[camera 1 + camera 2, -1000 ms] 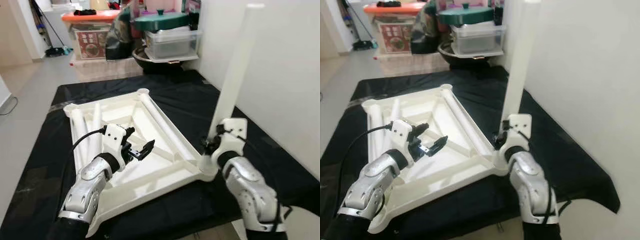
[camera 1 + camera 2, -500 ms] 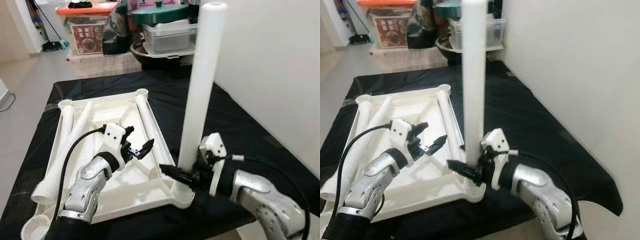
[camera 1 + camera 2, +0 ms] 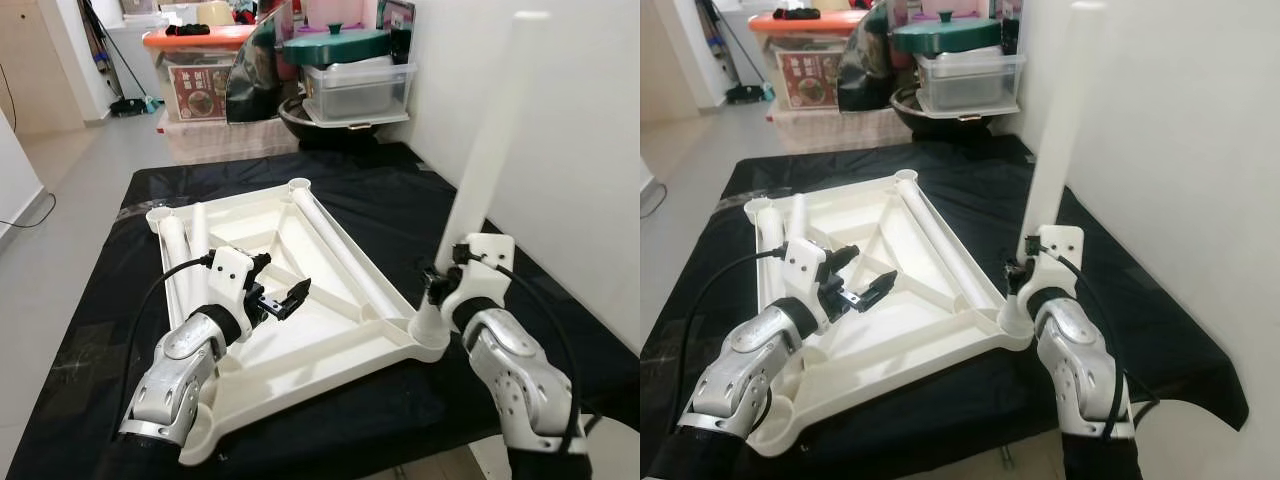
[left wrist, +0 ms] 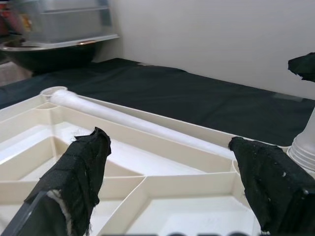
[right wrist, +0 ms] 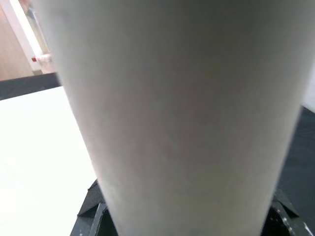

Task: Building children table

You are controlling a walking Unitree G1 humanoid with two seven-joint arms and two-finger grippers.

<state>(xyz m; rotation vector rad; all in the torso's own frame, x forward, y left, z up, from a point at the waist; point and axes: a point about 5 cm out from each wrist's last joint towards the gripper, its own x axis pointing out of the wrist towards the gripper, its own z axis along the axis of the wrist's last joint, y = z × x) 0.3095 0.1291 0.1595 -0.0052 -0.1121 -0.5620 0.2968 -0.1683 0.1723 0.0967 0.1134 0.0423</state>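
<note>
The upturned white plastic table top (image 3: 300, 290) lies ribbed side up on a black cloth (image 3: 370, 200) spread over a work table, and everything here is placed from it. At its near right corner socket (image 3: 432, 335) stands a tall white plastic tube leg (image 3: 485, 165), upright but leaning a little away from the table top toward the white wall (image 3: 590, 150). The right gripper (image 3: 437, 288) sits low against that leg just above the socket; the right wrist view has the leg pressed up close with the black fingers on either side of it, so I judge the fingers closed on the leg.

The left gripper (image 3: 285, 300) hovers over the middle of the table top with its fingers (image 4: 81, 172) spread wide and nothing between them. More white tube legs lie inside the table top: one (image 3: 335, 250) along its right rim, two (image 3: 185, 255) along its left side.

The main risk is the lean. If the leg is not square in the socket, pressing or twisting could jam it crooked or pop it out, and a release could let the long leg topple toward the wall. The table top is unheld, so force at one corner could slide it on the cloth or tip its far side up, rolling the loose legs. Storage boxes (image 3: 350, 80) sit well beyond its far edge.
</note>
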